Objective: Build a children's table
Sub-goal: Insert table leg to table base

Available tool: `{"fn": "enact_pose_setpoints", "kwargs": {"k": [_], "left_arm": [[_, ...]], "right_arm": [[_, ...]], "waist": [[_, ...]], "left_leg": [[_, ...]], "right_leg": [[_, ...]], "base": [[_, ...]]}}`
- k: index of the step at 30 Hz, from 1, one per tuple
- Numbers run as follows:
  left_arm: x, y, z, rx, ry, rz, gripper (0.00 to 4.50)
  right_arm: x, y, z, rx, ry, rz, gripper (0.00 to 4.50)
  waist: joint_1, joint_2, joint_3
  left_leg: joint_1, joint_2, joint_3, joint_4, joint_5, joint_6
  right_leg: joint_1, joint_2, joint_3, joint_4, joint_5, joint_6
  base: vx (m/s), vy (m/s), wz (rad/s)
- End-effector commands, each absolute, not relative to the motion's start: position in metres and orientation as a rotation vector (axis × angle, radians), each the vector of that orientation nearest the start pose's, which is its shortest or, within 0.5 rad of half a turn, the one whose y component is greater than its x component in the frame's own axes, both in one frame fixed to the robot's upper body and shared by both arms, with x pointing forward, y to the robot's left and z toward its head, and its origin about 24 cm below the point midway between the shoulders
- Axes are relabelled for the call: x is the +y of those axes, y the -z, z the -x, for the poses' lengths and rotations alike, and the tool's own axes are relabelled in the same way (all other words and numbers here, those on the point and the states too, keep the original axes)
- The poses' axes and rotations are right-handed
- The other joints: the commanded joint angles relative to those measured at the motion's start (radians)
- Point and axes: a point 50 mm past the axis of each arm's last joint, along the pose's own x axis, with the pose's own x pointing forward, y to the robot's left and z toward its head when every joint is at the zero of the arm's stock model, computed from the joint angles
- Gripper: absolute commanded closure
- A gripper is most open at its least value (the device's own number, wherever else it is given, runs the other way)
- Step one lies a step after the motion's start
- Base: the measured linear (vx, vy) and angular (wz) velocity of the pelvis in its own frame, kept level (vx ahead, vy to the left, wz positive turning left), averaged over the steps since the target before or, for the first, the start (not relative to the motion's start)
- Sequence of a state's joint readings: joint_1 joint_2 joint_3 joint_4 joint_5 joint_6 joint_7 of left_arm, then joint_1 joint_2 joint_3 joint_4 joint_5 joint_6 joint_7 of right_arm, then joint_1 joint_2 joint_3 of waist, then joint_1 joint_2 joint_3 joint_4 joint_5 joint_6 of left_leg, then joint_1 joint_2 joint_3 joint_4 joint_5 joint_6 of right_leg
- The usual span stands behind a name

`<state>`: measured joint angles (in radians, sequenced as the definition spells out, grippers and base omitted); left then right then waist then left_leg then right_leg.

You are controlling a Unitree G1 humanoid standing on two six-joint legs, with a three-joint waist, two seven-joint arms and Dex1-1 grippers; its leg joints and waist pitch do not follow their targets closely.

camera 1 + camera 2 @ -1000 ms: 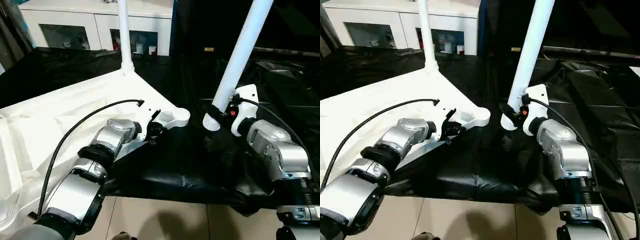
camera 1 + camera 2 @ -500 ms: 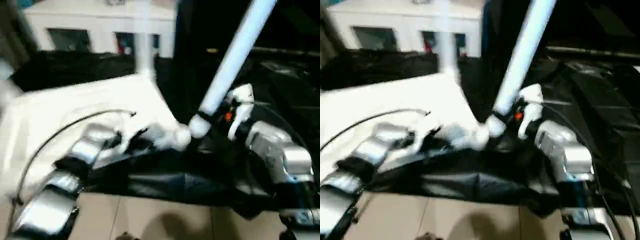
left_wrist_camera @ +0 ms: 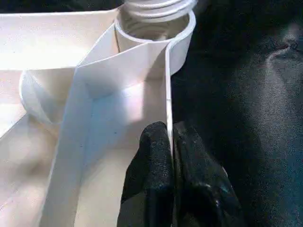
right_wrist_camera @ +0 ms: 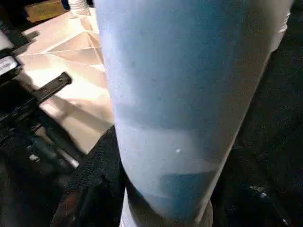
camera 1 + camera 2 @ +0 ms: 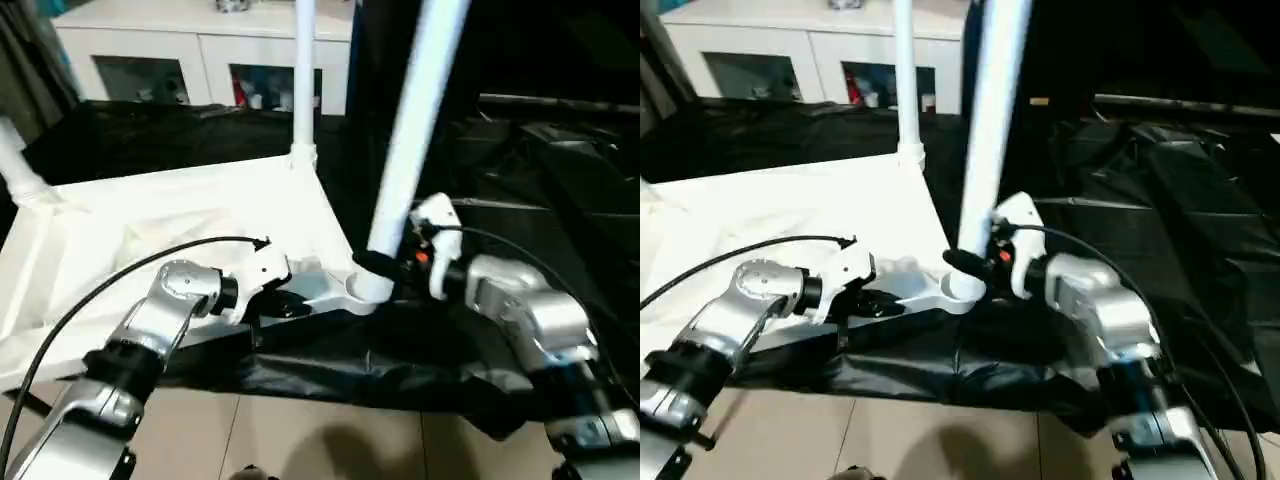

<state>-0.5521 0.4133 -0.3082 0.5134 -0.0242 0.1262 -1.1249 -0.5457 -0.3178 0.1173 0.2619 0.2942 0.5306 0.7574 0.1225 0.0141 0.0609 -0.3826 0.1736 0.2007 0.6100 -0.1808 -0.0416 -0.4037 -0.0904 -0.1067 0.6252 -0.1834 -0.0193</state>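
Far left: a white leg [image 5: 18,165] stands in a corner of the upturned tabletop [image 5: 150,225], which lies ribbed side up on black sheeting [image 5: 560,200] spread over a work table. Left of centre: the left gripper [image 5: 285,303] reaches along the near edge of the tabletop, its two black fingers [image 3: 156,156] pressed together on the thin rim wall, one on either side of it, just short of the near corner socket [image 3: 156,28]. Centre, further off: a second leg [image 5: 304,80] rises upright from the far corner socket, with a white cabinet with glass doors [image 5: 200,60] behind it. Right of centre: a third leg [image 5: 412,120], leaning slightly, has its lower end at the near corner socket; whether it is seated inside cannot be made out. The right gripper [image 5: 385,265] is clamped round this leg close to its lower end. Right: the silver right forearm [image 5: 520,315] extends over the black sheeting.
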Motion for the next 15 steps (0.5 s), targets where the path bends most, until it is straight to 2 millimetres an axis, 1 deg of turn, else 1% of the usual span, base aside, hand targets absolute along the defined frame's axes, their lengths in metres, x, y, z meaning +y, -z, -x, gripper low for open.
{"fn": "enact_pose_setpoints", "kwargs": {"k": [1,2,4,5,6,7,8,9,12,15], "left_arm": [[0.132,-0.058,-0.311,0.355,1.268,-0.336,4.5],[0.131,-0.058,-0.31,0.353,1.273,-0.342,4.5],[0.13,-0.059,-0.308,0.352,1.276,-0.339,4.5],[0.13,-0.059,-0.308,0.352,1.276,-0.338,4.5],[0.13,-0.06,-0.308,0.352,1.275,-0.335,4.5],[0.13,-0.06,-0.308,0.353,1.275,-0.336,4.5],[0.13,-0.06,-0.308,0.353,1.274,-0.335,4.5],[0.13,-0.06,-0.308,0.353,1.274,-0.335,4.5],[0.131,-0.061,-0.308,0.36,1.267,-0.336,4.5],[0.132,-0.061,-0.308,0.367,1.263,-0.329,4.5]], "right_arm": [[-0.129,-0.092,-0.33,0.324,-0.884,0.013,2.59],[-0.126,-0.091,-0.332,0.328,-0.896,0.005,2.59],[-0.124,-0.089,-0.334,0.343,-0.908,0.007,2.59],[-0.123,-0.088,-0.334,0.348,-0.912,0.005,2.59],[-0.121,-0.086,-0.334,0.365,-0.929,-0.001,2.59],[-0.12,-0.085,-0.333,0.375,-0.937,-0.006,2.59],[-0.119,-0.085,-0.333,0.386,-0.946,-0.01,2.59],[-0.119,-0.085,-0.333,0.386,-0.946,-0.01,2.59],[-0.118,-0.085,-0.331,0.419,-0.994,-0.012,2.59],[-0.121,-0.083,-0.326,0.473,-1.076,0.051,2.59]], "waist": [[0.001,-0.023,-0.076],[0.001,-0.022,-0.076],[-0.001,-0.027,-0.076],[-0.001,-0.026,-0.076],[-0.003,-0.03,-0.076],[-0.003,-0.027,-0.076],[-0.004,-0.03,-0.076],[-0.004,-0.029,-0.075],[-0.005,-0.033,-0.076],[-0.004,-0.032,-0.074]], "left_leg": [[0.016,0.067,-0.034,-0.073,-0.142,0.023],[0.015,0.067,-0.034,-0.073,-0.139,0.024],[0.015,0.066,-0.033,-0.073,-0.128,0.031],[0.015,0.066,-0.033,-0.073,-0.126,0.032],[0.015,0.065,-0.032,-0.072,-0.119,0.035],[0.015,0.066,-0.032,-0.072,-0.118,0.037],[0.015,0.065,-0.031,-0.072,-0.12,0.038],[0.016,0.066,-0.032,-0.073,-0.122,0.037],[0.016,0.066,-0.031,-0.073,-0.125,0.038],[0.018,0.067,-0.031,-0.073,-0.138,0.035]], "right_leg": [[0.047,-0.089,0.069,-0.075,-0.246,-0.177],[0.048,-0.089,0.069,-0.074,-0.24,-0.177],[0.05,-0.089,0.069,-0.07,-0.22,-0.184],[0.05,-0.089,0.069,-0.071,-0.219,-0.184],[0.051,-0.088,0.069,-0.069,-0.212,-0.183],[0.051,-0.088,0.07,-0.071,-0.212,-0.182],[0.05,-0.088,0.07,-0.071,-0.213,-0.181],[0.05,-0.088,0.07,-0.071,-0.219,-0.179],[0.052,-0.087,0.07,-0.071,-0.218,-0.179],[0.051,-0.087,0.07,-0.073,-0.24,-0.172]], "base": [[0.0,0.0,0.0],[0.0,0.0,0.0],[0.0,0.0,0.0],[0.0,0.0,0.0],[0.0,0.0,0.0],[0.0,0.0,0.0],[0.0,0.0,0.0],[0.0,0.0,0.0],[0.0,0.0,0.0],[0.0,0.0,0.0]]}}
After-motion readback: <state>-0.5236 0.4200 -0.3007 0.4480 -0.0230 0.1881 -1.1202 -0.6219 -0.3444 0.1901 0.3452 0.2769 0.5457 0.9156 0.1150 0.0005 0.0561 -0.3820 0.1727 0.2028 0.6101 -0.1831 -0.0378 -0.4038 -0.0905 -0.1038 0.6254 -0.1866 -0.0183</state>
